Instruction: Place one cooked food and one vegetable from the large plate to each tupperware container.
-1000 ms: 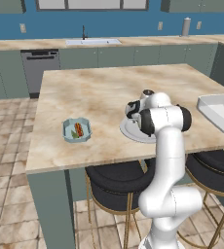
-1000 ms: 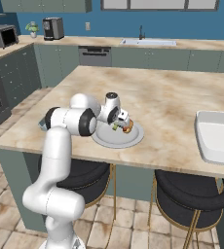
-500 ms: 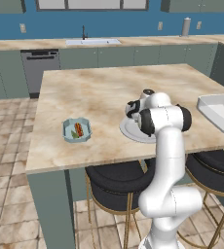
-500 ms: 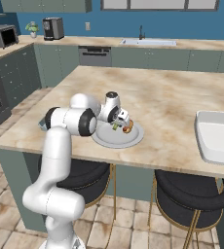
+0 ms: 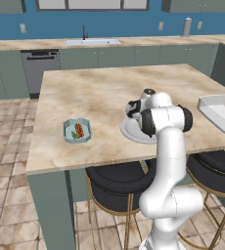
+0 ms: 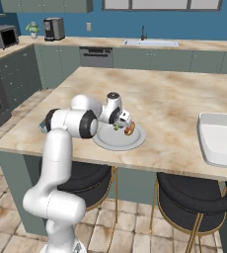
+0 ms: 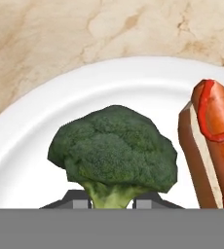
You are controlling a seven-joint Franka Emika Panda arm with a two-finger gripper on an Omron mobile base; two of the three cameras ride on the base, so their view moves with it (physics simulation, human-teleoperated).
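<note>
Down at the large plate (image 6: 107,142) we go, and the claw (image 7: 112,202) sits low over it with a broccoli floret (image 7: 115,155) right in front of its tips. The two dark fingertips (image 7: 74,198) stand narrow, one on each side of the pale stalk, close against it; whether they already pinch it firmly I cannot tell, because the stalk's base runs out of the hand view. Just to the right of the claw lies a hot dog (image 7: 212,146) in its bun, near the broccoli but not touching it.

The step in hand looks like securing the vegetable. To do it well, the tips should bite on the stalk rather than the crumbly head, and the squeeze should be settled before any lift. The lift itself should go straight up, so the floret clears the plate's raised rim and does not nudge the hot dog.

Away to the claw's left on the surface (image 5: 95,88) sits the small teal tub (image 5: 77,130), which already shows something red and something green inside. Well off to the claw's right waits the white container (image 5: 221,112), and it looks like the likelier home for this floret.
</note>
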